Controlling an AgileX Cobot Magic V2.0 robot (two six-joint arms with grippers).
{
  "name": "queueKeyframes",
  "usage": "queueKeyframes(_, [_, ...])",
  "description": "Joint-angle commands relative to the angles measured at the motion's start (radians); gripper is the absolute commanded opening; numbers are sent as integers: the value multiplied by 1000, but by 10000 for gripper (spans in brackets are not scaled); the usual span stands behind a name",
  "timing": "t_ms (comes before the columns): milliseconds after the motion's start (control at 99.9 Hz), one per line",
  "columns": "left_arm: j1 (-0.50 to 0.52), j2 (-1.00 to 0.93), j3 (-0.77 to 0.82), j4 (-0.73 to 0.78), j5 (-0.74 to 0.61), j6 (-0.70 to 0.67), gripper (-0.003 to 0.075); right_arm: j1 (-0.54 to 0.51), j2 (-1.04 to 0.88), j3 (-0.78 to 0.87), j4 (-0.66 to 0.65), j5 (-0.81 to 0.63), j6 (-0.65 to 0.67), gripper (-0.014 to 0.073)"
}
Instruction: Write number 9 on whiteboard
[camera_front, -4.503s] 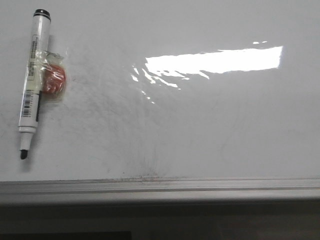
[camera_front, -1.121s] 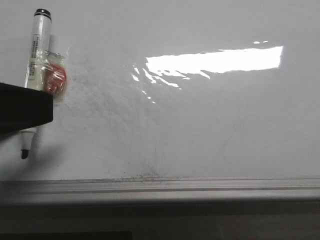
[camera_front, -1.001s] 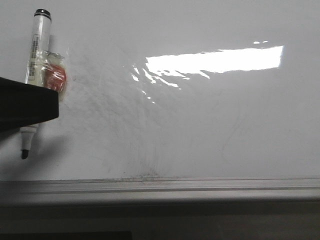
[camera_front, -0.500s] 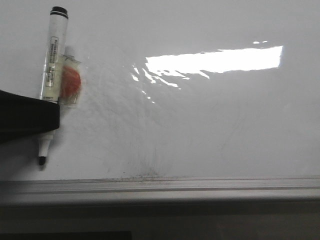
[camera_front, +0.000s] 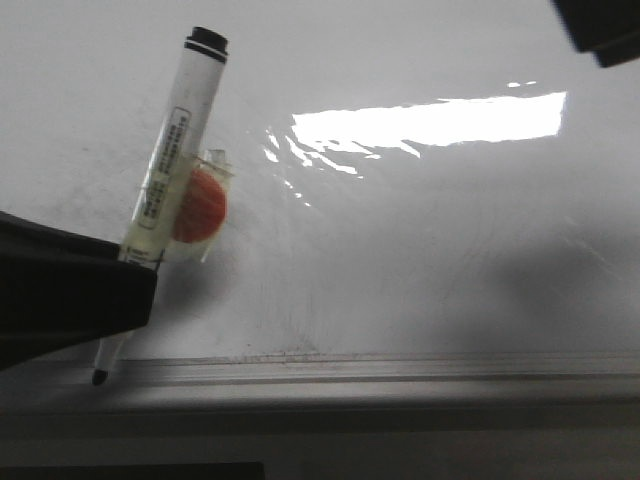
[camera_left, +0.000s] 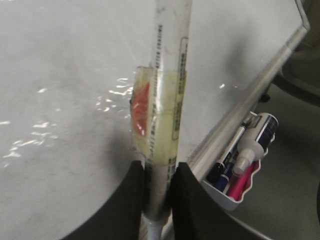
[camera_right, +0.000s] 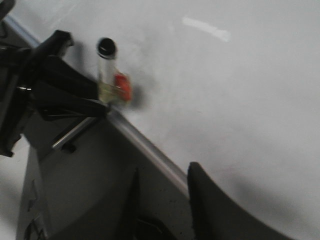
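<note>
The whiteboard (camera_front: 420, 240) is glossy white with faint grey smudges; no number 9 shows on it. My left gripper (camera_front: 125, 285) is shut on a white marker (camera_front: 175, 170) with a black end cap and an orange disc (camera_front: 200, 205) taped to its barrel. The marker is tilted, its black tip (camera_front: 100, 377) over the board's grey frame (camera_front: 400, 370). In the left wrist view the jaws (camera_left: 159, 167) clamp the marker's barrel (camera_left: 167, 90). My right gripper (camera_right: 165, 170) is open and empty above the board's edge; it shows at the front view's top right (camera_front: 600, 25).
A bright light glare (camera_front: 430, 120) lies across the board's middle. A small white tray (camera_left: 240, 170) with several spare markers hangs beside the board's frame (camera_left: 250, 100). The right wrist view shows the left gripper (camera_right: 65, 95) and the marker (camera_right: 106, 65).
The left gripper came in from the left, took hold of the marker, moved it right and tilted it, its tip now over the frame. The right gripper has entered at the top right.
</note>
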Motion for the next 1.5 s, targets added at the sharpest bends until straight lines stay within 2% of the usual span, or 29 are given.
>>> queueKeyframes(0, [-3, -7, -40, 89, -87, -5, -20, 75, 70, -85, 12, -61, -17, 331])
queueKeyframes(170, [-3, -7, -55, 139, -87, -5, -20, 148, 205, -163, 12, -83, -17, 332])
queueKeyframes(450, [-3, -7, -55, 139, -89, -5, -20, 148, 363, -268, 72, -109, -17, 332])
queueKeyframes(690, [-3, -7, -55, 139, -91, -5, -20, 146, 431, -278, 72, -125, -17, 327])
queueKeyframes(771, [-3, -7, -55, 139, -94, -5, -20, 146, 431, -278, 72, -125, -17, 250])
queueKeyframes(891, [-3, -7, -55, 139, -104, -5, -20, 146, 431, -278, 72, -125, -17, 22])
queueKeyframes(961, [-3, -7, -55, 139, -104, -5, -7, 146, 431, -278, 72, -125, -17, -73])
queueKeyframes(1011, [-3, -7, -55, 139, -104, -5, 20, 146, 431, -278, 72, -125, -17, -69])
queueKeyframes(1141, [-3, -7, -55, 139, -104, -5, 149, 146, 431, -278, 72, -125, -17, -69])
queueKeyframes(1211, [-3, -7, -55, 139, -104, -5, 188, 146, 431, -278, 70, -125, -19, -69])
queueKeyframes(1371, [-3, -39, -55, 134, -48, -8, 200, 146, 414, -278, 66, -125, -19, -69])
queueKeyframes(1491, [-3, -160, -55, 132, 38, -33, 201, 138, 368, -278, 56, -124, -19, -58])
